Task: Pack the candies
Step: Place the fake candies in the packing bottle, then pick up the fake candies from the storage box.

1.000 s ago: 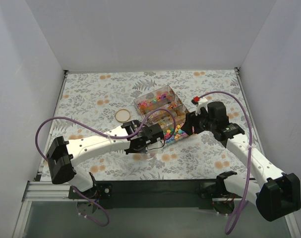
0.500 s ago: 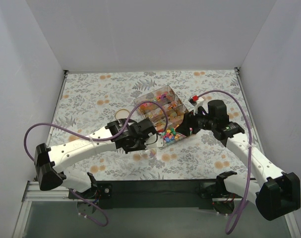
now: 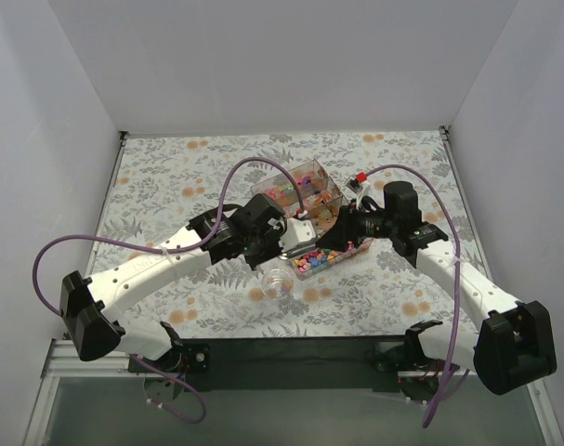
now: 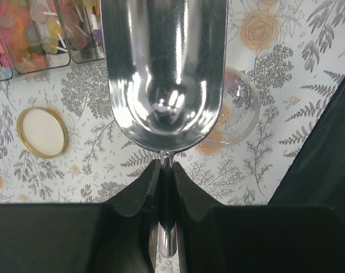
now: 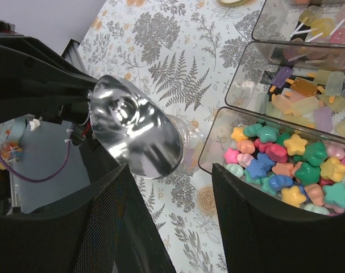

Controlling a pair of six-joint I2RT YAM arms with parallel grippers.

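The candies (image 5: pixel 286 165) are bright star-shaped sweets filling the near compartment of a clear divided box (image 5: pixel 215 133); they also show in the top view (image 3: pixel 326 258). My left gripper (image 4: pixel 166 165) is shut on the handle of a shiny metal scoop (image 4: pixel 163 74), whose bowl is empty. In the top view the left gripper (image 3: pixel 280 237) holds the scoop (image 3: pixel 298 236) at the box's near left side. A small clear jar (image 3: pixel 278 279) stands open on the cloth just in front, partly behind the scoop (image 5: pixel 132 133) in the right wrist view. My right gripper (image 5: pixel 171 173) is open and empty, hovering beside the candies.
The box's (image 3: pixel 305 177) other compartments hold lollipops and ice-pop shaped sweets (image 5: pixel 308 96). A gold-rimmed jar lid (image 4: pixel 42 132) lies flat on the fern-print cloth left of the box. White walls enclose the table on three sides.
My left arm has swung the scoop up and right, from over the jar to the box's near edge, uncovering the jar. My right gripper has shifted slightly left toward the box.
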